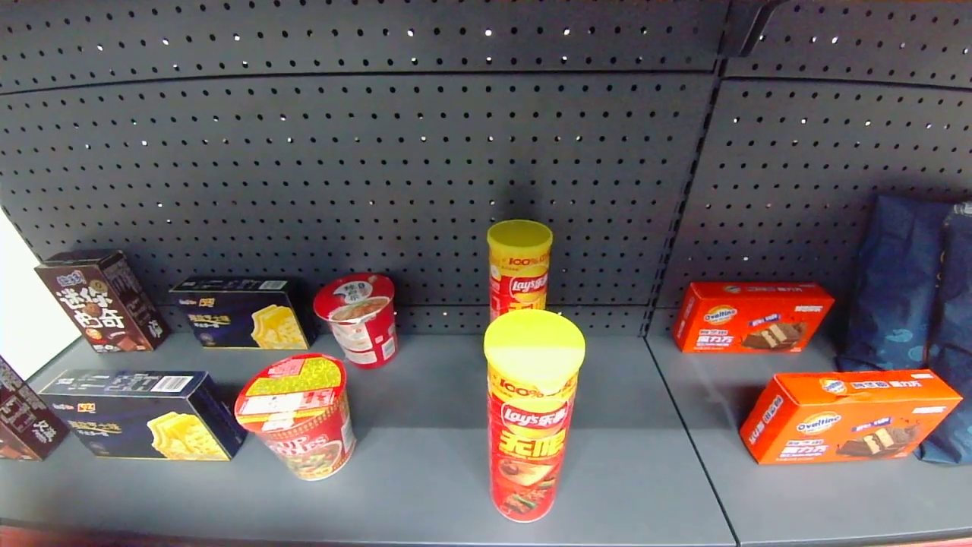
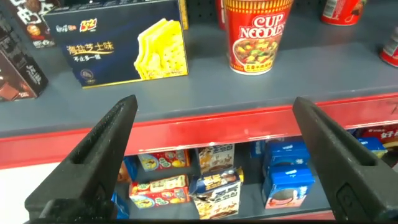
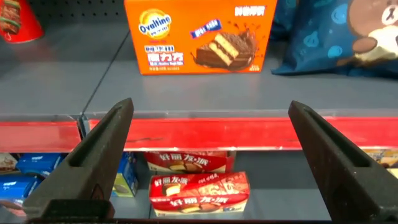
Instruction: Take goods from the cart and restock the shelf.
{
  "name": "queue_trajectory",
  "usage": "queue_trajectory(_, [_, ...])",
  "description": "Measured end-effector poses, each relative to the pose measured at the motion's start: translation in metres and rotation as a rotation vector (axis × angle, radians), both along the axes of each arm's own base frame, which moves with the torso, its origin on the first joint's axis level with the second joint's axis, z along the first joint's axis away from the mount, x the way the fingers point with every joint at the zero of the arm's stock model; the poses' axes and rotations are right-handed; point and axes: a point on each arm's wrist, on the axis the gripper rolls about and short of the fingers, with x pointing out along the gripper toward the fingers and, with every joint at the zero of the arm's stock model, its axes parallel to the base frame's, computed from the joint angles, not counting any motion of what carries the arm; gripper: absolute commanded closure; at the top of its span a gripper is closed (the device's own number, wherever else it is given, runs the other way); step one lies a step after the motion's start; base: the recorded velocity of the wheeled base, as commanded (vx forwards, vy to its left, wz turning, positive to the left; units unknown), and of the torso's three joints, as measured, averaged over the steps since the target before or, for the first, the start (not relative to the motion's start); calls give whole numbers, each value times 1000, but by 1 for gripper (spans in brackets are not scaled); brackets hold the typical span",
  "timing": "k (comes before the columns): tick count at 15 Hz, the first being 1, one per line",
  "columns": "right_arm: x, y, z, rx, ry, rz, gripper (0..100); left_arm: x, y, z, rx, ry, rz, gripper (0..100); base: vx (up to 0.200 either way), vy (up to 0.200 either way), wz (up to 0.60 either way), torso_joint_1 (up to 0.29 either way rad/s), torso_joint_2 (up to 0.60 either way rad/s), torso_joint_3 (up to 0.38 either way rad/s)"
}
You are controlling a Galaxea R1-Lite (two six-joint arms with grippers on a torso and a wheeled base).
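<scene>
In front of shelf [image 1: 425,425] | L gripper [image 2: 214,107] wide open, holds nothing, faces cup noodles [image 2: 256,34] | R gripper [image 3: 210,107] open, empty too, faces orange box [image 3: 198,34] | shelf edge just ahead of both; prob. needs goods from cart next.

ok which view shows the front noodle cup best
The head view: the front noodle cup is whole there, lid and wall. In the left wrist view the cup shows its wall, top cut off. The right wrist view faces an orange box.
</scene>
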Motion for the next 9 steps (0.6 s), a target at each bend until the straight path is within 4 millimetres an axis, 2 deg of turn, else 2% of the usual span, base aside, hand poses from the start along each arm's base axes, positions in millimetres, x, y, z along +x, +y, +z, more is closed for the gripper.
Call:
queue_trajectory(6, [0,0,0,0,0,-1,0,0,0,0,5,-1,-1,0,0,0,0,0,0,0])
queue_trajectory(7, [0,0,0,0,0,-1,0,0,0,0,1,-1,-1,0,200,0,0,2,2,2])
queue_trajectory(9, [0,0,0,0,-1,-1,0,0,0,0,-3,0,1,0,0,0,0,0,0,0])
